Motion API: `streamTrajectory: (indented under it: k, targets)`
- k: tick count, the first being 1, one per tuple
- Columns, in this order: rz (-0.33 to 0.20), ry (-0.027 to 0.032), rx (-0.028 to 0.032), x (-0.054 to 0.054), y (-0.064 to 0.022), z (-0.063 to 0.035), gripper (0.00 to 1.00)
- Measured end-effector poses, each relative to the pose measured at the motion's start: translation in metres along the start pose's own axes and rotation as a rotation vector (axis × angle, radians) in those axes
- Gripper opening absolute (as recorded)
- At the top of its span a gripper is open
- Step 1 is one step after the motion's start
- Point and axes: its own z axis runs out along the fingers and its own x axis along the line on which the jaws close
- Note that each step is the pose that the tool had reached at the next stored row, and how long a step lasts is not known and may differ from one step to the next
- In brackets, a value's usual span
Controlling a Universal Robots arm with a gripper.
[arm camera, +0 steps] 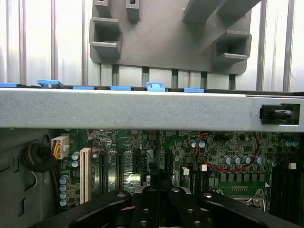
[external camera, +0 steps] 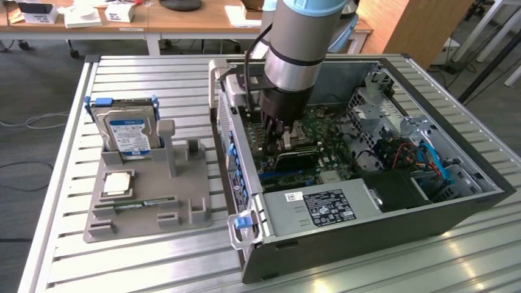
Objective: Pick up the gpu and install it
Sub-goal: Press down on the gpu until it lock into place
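Inside the open case point(external camera: 456, 201), we see the pincer point(external camera: 281, 139) lowered over the motherboard point(external camera: 326, 152), its fingers closed together. Just below the fingertips, the gpu point(external camera: 294, 160) lies as a dark card on the board; we cannot tell whether the fingers grip it. On the counter point(external camera: 65, 201), the tray point(external camera: 146, 213) carries a hard drive point(external camera: 129, 134).

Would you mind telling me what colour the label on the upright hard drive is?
Blue and white, on the silver hard drive standing in the grey holder; clearest in the exterior view.
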Motion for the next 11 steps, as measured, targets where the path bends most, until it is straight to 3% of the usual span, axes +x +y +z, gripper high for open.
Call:
streamTrajectory:
  k: [11]
  targets:
    - [0.000,0.0002,0.0000,0.0000,0.0000,0.0007,0.11]
